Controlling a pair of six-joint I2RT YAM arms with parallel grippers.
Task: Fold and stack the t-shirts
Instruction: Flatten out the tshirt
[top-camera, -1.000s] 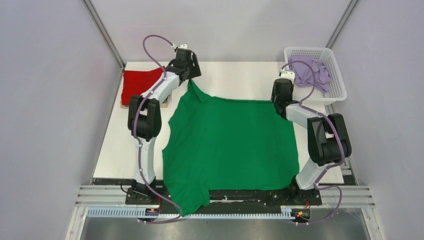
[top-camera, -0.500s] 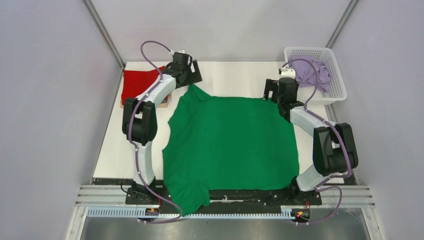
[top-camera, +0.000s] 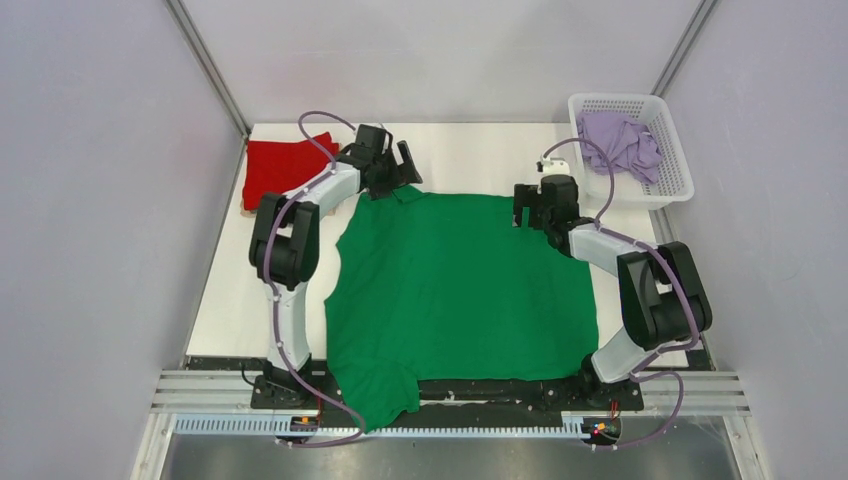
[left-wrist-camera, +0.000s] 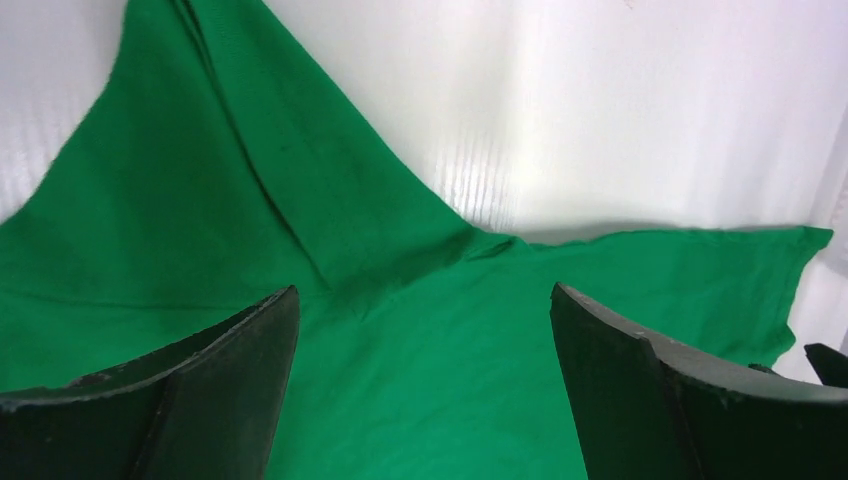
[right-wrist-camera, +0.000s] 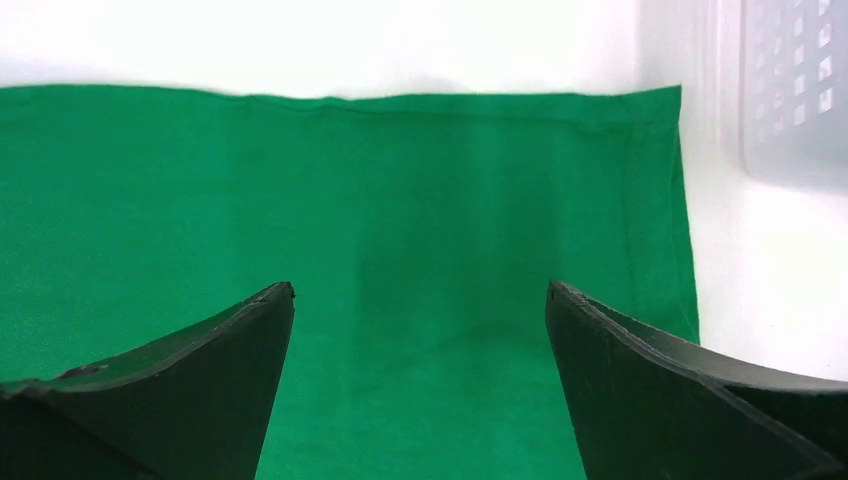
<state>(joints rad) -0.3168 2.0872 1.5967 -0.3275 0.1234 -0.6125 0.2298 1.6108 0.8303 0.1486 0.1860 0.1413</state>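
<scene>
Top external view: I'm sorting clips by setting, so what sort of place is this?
Likely a lab robot cell, not a home: grey panel walls enclose a white table, a left arm and right arm are bolted to a metal rail at its near edge, and a green t-shirt lies spread between them.

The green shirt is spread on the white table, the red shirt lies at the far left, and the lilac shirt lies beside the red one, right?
No. The pale lilac fabric shirt lies in the white plastic lattice basket at the far right, as the top view shows. The bright green fabric shirt is spread on the white table, the red fabric shirt at the far left.
</scene>
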